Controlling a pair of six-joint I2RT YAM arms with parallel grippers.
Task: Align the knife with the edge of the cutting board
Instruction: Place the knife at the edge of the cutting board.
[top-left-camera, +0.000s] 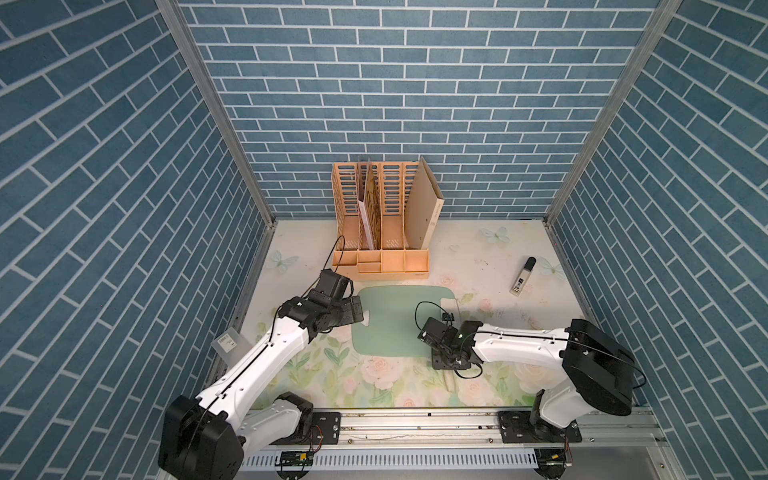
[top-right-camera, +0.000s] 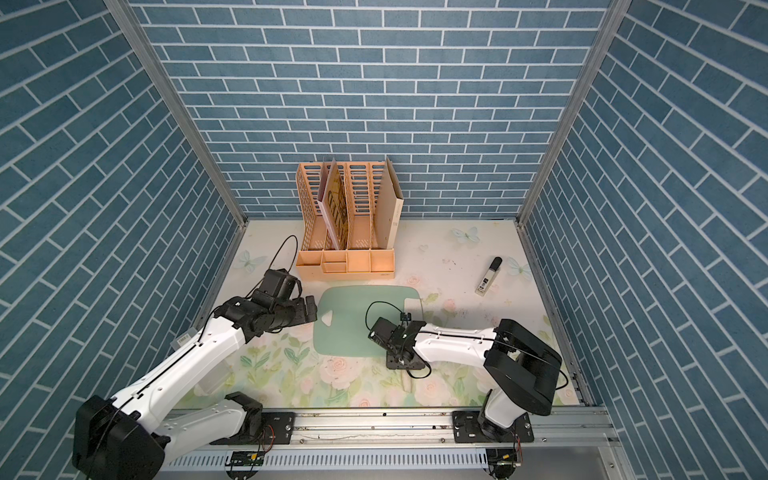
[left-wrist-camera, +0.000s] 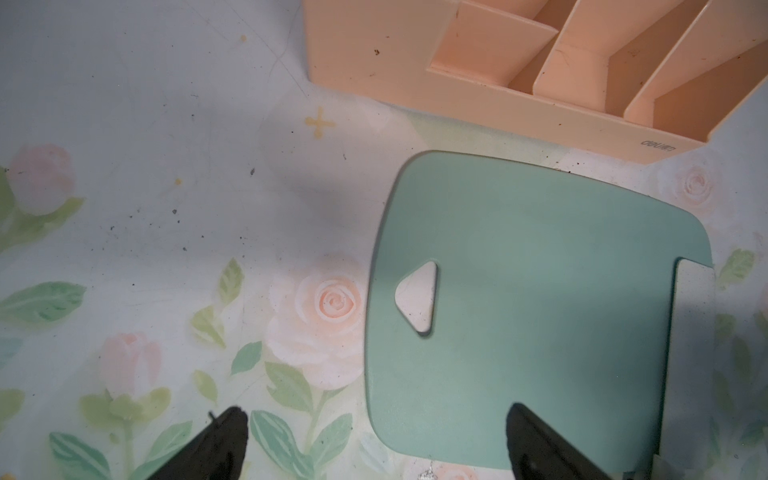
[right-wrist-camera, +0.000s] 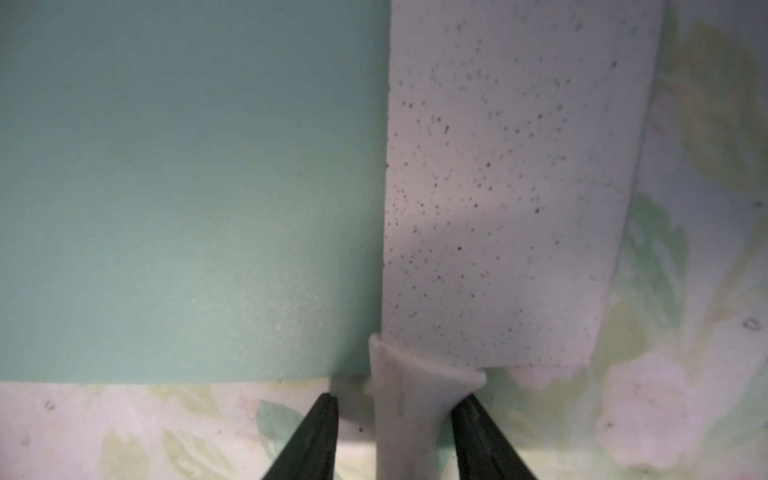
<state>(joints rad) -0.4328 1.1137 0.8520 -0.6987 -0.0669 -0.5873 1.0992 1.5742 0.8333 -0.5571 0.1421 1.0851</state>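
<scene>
The pale-green cutting board (top-left-camera: 395, 320) (top-right-camera: 353, 324) lies flat mid-table, its triangular hole toward the left. The off-white knife (right-wrist-camera: 498, 187) lies along the board's right short edge, its speckled blade partly on the board (right-wrist-camera: 187, 187) and parallel to that edge. Its handle (top-left-camera: 449, 380) points at the table front. My right gripper (right-wrist-camera: 395, 409) (top-left-camera: 451, 361) is open and straddles the handle, with a gap on one side. The left gripper (left-wrist-camera: 384, 440) (top-left-camera: 359, 313) hangs open over the board's (left-wrist-camera: 540, 311) left edge, holding nothing.
A peach file organiser (top-left-camera: 380, 232) stands just behind the board. A white tube with a black cap (top-left-camera: 523, 276) lies at the back right. A frosted sheet with a barcode label (top-left-camera: 226, 343) sits at the left edge behind my left arm.
</scene>
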